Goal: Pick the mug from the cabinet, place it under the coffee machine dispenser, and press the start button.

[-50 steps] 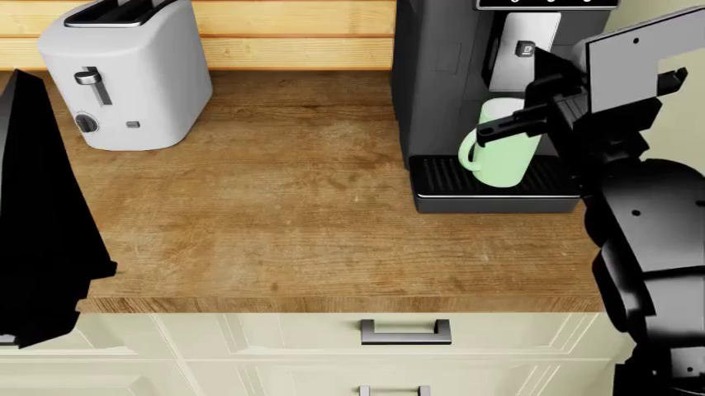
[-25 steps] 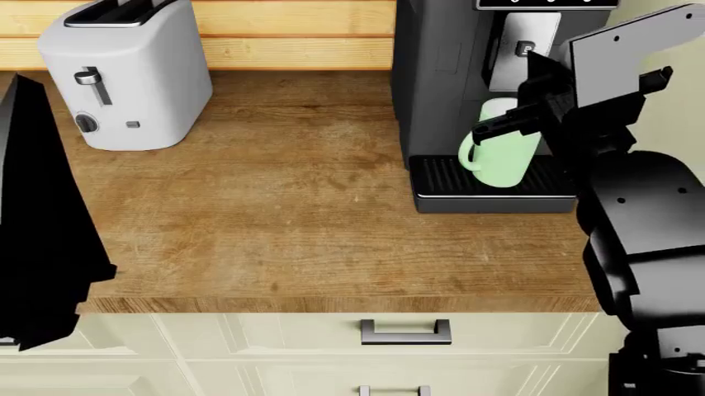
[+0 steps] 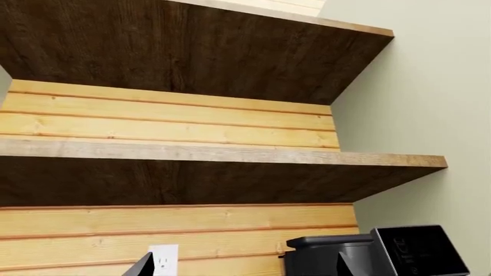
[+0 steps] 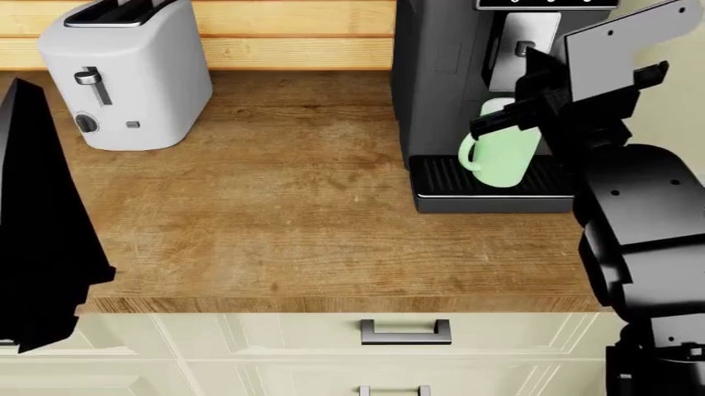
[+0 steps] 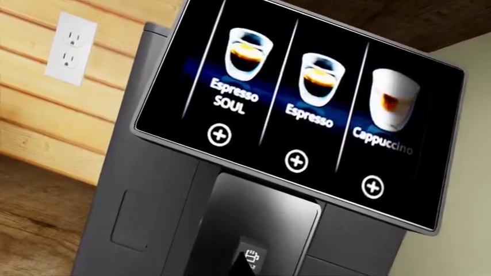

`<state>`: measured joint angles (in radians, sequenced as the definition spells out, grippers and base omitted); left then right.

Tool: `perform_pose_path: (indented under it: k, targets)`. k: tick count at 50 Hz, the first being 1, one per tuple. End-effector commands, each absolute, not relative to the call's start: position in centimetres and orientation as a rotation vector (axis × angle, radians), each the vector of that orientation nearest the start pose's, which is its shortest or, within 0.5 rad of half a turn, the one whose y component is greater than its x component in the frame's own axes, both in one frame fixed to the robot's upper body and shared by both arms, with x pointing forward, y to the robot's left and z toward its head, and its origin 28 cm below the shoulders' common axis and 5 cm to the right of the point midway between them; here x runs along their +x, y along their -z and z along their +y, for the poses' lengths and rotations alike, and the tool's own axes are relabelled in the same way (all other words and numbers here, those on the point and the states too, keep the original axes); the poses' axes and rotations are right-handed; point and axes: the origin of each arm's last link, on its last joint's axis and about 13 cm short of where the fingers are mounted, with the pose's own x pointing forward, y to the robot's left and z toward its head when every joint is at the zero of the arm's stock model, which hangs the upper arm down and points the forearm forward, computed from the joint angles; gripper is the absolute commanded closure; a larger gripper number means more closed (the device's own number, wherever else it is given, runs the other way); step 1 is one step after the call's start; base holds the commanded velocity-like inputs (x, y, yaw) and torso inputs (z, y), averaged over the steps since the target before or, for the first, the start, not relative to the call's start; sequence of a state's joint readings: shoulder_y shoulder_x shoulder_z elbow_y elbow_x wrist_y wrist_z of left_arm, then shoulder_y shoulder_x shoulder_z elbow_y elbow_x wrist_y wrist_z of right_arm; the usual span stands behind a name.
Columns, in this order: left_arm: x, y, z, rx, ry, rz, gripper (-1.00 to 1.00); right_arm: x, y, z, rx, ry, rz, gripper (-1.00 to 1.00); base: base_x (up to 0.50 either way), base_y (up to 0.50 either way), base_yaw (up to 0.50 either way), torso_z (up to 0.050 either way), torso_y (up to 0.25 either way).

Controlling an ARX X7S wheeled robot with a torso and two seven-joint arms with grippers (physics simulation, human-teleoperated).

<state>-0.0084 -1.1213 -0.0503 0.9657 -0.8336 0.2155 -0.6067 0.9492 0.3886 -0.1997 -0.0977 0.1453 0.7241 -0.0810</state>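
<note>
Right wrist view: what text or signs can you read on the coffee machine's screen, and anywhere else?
"Espresso SOUL" on the touchscreen, under its first cup picture.
"Espresso" under the middle cup picture.
"Cappuccino" under the third cup picture.
A circled plus sign under each drink name.
A small cup icon on the silver dispenser panel.
Faint marks on the dark panel in the left wrist view: too blurred to read.
The toaster: no readable text.

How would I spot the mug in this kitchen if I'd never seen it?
Find the tall dark-grey coffee machine at the back right of the wooden counter. On its ribbed black drip tray, below the silver dispenser, stands the mug. It is the only pale mint-green thing, a cylinder with a loop handle, unlike the white toaster far left.
</note>
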Motion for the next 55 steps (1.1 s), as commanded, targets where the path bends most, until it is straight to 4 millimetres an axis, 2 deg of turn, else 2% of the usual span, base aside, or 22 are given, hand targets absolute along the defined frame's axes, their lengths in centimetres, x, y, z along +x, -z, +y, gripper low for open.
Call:
perform_pose_path:
  k: [1, 55]
  targets:
    - [13.8, -25.3, 26.6, -0.037, 0.239, -0.796, -1.00, 33.7, -26.1, -16.2, -0.334, -0.059, -0.240, 1.00, 0.00, 0.00, 0.00, 0.000, 0.000]
    - [13.7, -25.3, 26.6, -0.036, 0.233, -0.794, -1.00, 34.9, -25.8, -16.7, -0.349, -0.013, -0.215, 1.00, 0.00, 0.00, 0.00, 0.000, 0.000]
